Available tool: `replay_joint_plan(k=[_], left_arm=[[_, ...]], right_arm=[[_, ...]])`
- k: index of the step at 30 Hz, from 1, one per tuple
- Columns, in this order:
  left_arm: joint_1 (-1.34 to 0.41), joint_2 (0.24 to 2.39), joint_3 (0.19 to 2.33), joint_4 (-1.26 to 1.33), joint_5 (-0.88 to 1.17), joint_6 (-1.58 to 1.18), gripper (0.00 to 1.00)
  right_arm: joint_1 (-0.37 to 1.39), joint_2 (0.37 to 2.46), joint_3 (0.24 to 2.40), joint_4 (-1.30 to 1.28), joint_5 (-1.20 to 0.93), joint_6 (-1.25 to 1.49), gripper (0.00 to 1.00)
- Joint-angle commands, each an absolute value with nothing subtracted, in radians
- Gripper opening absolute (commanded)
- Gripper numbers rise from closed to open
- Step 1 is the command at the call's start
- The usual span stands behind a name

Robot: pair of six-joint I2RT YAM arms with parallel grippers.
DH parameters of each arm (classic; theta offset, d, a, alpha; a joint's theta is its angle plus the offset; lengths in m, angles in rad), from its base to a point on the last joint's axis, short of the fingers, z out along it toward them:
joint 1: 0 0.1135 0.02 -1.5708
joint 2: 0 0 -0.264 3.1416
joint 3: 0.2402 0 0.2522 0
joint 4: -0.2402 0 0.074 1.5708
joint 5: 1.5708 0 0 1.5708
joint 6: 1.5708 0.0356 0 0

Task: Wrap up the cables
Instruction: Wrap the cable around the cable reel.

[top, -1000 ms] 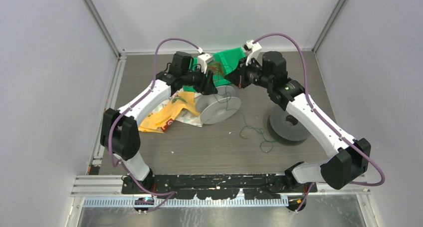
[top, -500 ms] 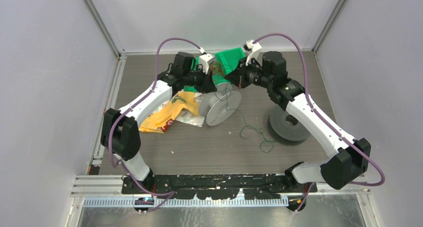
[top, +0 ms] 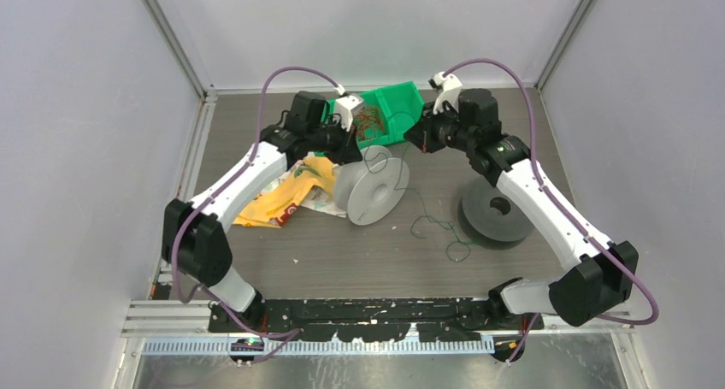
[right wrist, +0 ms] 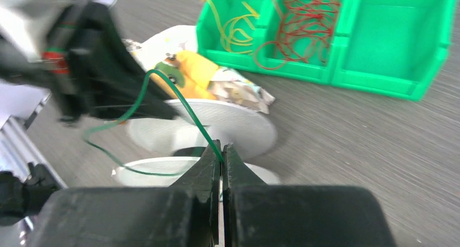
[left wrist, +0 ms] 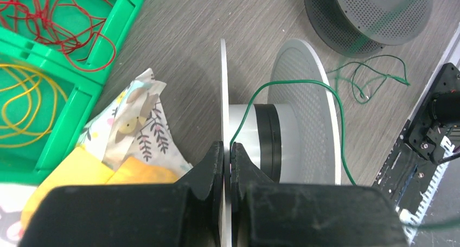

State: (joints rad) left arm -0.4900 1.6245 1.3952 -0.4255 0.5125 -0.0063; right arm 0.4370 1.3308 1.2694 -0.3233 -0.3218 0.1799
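**A:** From above, where was the green cable (top: 434,227) seen, and how was it directed?

**B:** Its loose loops were laid on the table (top: 359,256), between the pale spool (top: 374,197) and the dark spool (top: 494,216). From there the strand was led toward the far side, up to the right gripper (top: 416,141). The left gripper (top: 349,156) was placed at the far rim of the pale spool, which was stood on edge. Free table was left on the near side of both spools. The green bin (top: 389,115) was set close to the back wall.

**A:** And the left wrist view?

**B:** The left gripper's fingers (left wrist: 214,163) were pressed together on the thin flange of the pale spool. The cable was bent out beside the hub, arched along the spool's axis over the second flange, then dropped. Red cables (left wrist: 65,19) and yellow cables (left wrist: 21,106) were kept in separate compartments. A patterned wrapper (left wrist: 135,122) was seen just beside the spool.

**A:** The right wrist view?

**B:** The green cable was pinched between the closed fingertips of the right gripper. It was run up and to the left, then curved back over the pale spool. Bare table was seen to the right, below the bin.
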Motion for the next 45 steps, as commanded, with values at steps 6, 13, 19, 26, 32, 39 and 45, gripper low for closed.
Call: replay_joint_plan(k=[6,13,19,26,32,39,45], left_arm=[[-0.488,1.35,1.389,-0.528,0.418,0.007,0.0],[-0.453,1.247,1.487,-0.644,0.404,-0.094,0.0],[-0.44,1.225,1.574,-0.704,0.43,-0.137,0.0],[-0.44,1.216,1.709,-0.775,0.41,-0.091,0.0],[-0.44,1.23,1.845,-0.851,0.413,-0.081,0.0],[-0.44,1.221,1.861,-0.837,0.463,-0.109,0.0],[-0.44,1.211,1.86,-0.828,0.454,-0.119,0.0]], right_arm=[[0.317,1.206,1.176,-0.357,-0.346,0.205,0.47],[0.319,1.163,1.048,-0.282,-0.445,0.272,0.58],[0.319,1.136,0.93,-0.112,-0.466,0.301,0.6],[0.357,1.232,0.855,0.027,-0.425,0.249,0.61],[0.48,1.312,0.745,0.28,-0.245,0.157,0.63],[0.529,1.541,0.723,0.582,-0.168,0.187,0.64],[0.538,1.656,0.748,0.702,-0.097,0.284,0.25]])
